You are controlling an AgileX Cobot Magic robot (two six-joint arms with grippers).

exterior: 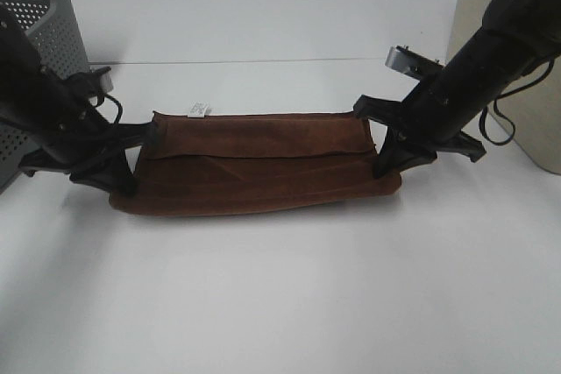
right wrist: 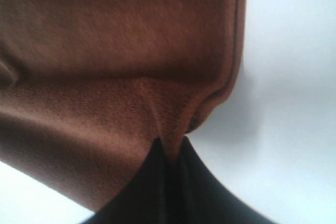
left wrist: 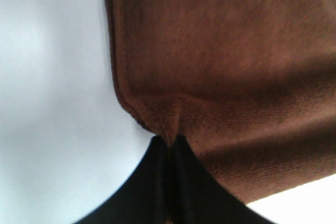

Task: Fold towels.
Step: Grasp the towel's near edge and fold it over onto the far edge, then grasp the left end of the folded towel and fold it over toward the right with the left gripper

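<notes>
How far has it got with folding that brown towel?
Looks partway. Done: the towel already lies as a long band, one layer lapped over another along its length. In hand: the left claw and right claw are each shut on a pinch of cloth at its short ends. Left: probably laying this fold down, then folding the band shorter.

the towel point(exterior: 263, 164) is a plain, dark reddish-brown all over, with a fine terry nap and a hem of the same colour. at its 11 o'clock corner is a small white tag point(exterior: 197, 109). the table point(exterior: 280, 304) is plain white. the left gripper point(exterior: 130, 183) and right gripper point(exterior: 387, 171) are matte black. at 10 o'clock of the scene, a grey basket point(exterior: 48, 32) shows a regular grid of small holes. at 3 o'clock is a beige surface point(exterior: 543, 120).
</notes>
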